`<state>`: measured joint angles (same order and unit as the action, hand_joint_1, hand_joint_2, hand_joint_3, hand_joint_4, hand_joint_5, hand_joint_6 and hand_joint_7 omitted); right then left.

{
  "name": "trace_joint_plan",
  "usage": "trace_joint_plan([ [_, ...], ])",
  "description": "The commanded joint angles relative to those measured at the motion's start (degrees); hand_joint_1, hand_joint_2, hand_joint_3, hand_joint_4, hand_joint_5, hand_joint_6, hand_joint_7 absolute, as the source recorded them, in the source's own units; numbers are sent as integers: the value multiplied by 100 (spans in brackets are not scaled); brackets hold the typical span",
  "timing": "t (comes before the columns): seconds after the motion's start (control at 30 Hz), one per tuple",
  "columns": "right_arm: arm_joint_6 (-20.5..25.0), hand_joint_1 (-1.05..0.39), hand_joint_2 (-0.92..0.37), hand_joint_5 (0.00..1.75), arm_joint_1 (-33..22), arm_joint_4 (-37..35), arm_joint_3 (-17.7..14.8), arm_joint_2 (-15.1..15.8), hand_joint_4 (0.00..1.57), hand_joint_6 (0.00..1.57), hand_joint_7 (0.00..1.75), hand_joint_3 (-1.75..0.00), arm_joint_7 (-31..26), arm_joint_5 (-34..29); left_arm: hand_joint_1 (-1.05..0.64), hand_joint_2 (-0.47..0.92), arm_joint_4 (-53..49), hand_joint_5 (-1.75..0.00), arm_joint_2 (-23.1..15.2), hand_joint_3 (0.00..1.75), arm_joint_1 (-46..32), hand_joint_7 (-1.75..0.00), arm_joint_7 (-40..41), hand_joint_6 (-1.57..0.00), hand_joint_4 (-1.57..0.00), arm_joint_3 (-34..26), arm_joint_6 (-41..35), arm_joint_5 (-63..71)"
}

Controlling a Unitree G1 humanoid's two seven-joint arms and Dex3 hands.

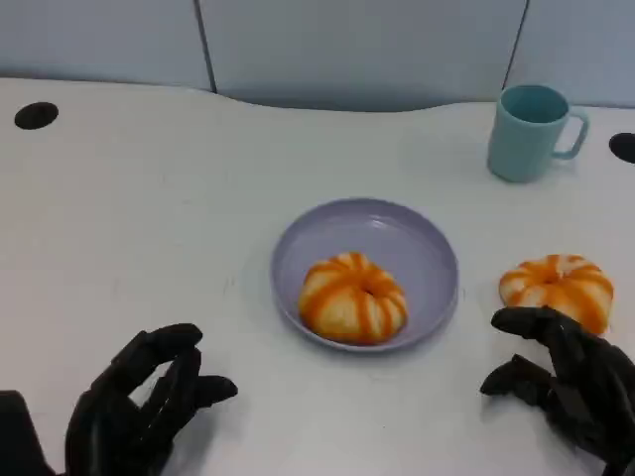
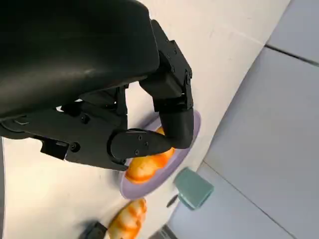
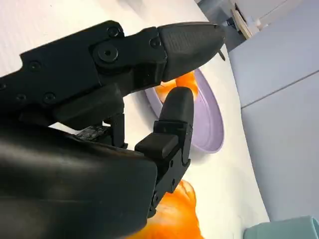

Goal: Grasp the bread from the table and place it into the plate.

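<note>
Behind the plate (image 1: 437,260) holding one bread (image 1: 352,297) stands a teal mug (image 1: 531,132).

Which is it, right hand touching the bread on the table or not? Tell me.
Cannot tell. In the head view the right hand overlaps the near edge of the bread on the table, with no plain gap or contact; the right wrist view hides it too.

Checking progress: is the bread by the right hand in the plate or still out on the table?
Out. That bread lies on the table, apart from the plate, just ahead of the right hand.
</note>
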<state>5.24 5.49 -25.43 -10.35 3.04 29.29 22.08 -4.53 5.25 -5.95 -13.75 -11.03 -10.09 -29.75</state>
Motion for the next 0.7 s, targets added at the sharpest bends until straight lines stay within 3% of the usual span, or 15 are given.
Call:
trace_joint_plan([
  [0.03,-76,-41,-92,139,-76,-75,-38,88,59,56,102,-25,10,-44,-27,92,-216,-144,-94,34,120,-115,-18,-62,-64,12,397,353],
  [0.7,-289,-44,-92,140,94,-472,-68,133,60,59,99,-24,43,-65,-29,92,-563,-147,-65,34,324,-113,-112,-65,-63,-18,625,515],
])
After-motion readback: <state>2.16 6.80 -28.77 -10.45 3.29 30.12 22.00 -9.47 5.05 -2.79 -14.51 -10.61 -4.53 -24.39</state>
